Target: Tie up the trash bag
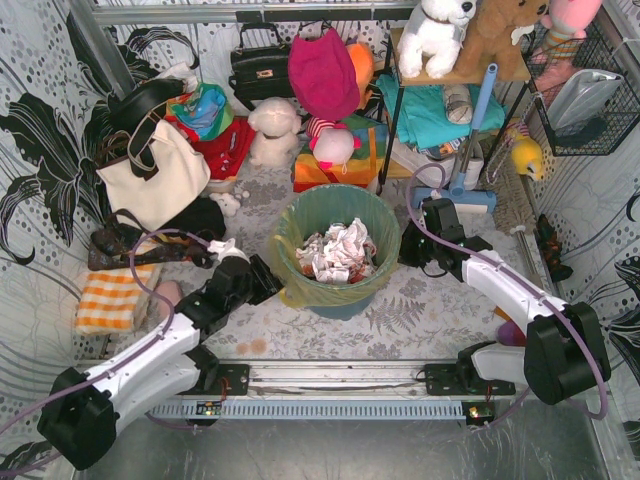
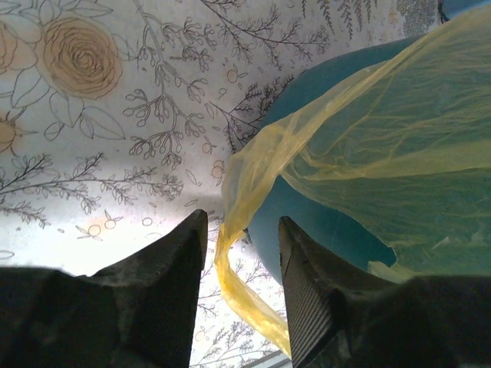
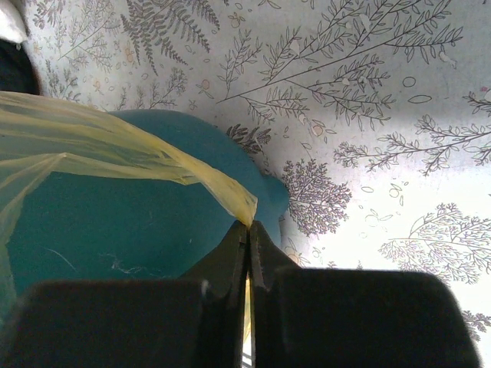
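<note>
R claw [image 3: 248, 227] pinching trash bag [image 3: 92, 139] edge, bin [image 3: 138, 218] cut off

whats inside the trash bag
The trash bag, lining the teal bin, holds a pile of crumpled white paper with a few red scraps. Anything below that top layer is covered and cannot be seen.
</note>
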Controlling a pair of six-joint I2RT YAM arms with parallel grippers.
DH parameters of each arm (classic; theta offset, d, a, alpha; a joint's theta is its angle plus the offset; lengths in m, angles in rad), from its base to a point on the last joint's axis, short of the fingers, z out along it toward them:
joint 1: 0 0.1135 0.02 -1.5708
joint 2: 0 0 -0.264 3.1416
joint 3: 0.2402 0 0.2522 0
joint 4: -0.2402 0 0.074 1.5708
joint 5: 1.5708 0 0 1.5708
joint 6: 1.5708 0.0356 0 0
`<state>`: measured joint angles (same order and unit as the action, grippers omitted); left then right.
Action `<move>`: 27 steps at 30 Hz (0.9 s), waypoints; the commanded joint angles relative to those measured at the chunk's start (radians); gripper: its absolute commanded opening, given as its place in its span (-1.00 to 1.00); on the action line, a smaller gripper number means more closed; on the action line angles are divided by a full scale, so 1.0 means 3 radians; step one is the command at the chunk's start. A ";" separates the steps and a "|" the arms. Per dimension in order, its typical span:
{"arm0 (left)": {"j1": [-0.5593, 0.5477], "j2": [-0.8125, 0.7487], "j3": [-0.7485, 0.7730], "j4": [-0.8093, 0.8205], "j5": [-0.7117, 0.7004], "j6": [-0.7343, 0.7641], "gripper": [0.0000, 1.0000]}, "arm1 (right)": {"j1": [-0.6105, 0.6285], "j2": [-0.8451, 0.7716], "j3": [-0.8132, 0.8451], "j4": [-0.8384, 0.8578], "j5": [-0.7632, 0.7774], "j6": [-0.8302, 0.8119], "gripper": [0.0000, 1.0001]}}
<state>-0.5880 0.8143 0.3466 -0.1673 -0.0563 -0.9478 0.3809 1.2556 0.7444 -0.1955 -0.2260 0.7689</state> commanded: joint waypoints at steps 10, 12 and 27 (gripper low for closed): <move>-0.0008 0.0115 -0.0029 0.0279 -0.0076 0.0026 -0.16 | -0.0017 -0.0190 -0.0042 0.0020 -0.0056 -0.0008 -1.00; -0.0005 0.0062 -0.0041 0.0185 -0.0090 0.0011 -0.16 | -0.0020 -0.0204 -0.0060 0.0022 -0.0055 0.0003 -1.00; -0.0006 0.0166 -0.0157 0.0298 0.0010 -0.0005 -0.28 | -0.0018 -0.0197 -0.0096 0.0059 -0.0080 0.0028 -1.00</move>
<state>-0.5880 0.8566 0.3157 -0.1265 -0.0566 -0.9493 0.3809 1.2137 0.7326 -0.1951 -0.2329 0.7696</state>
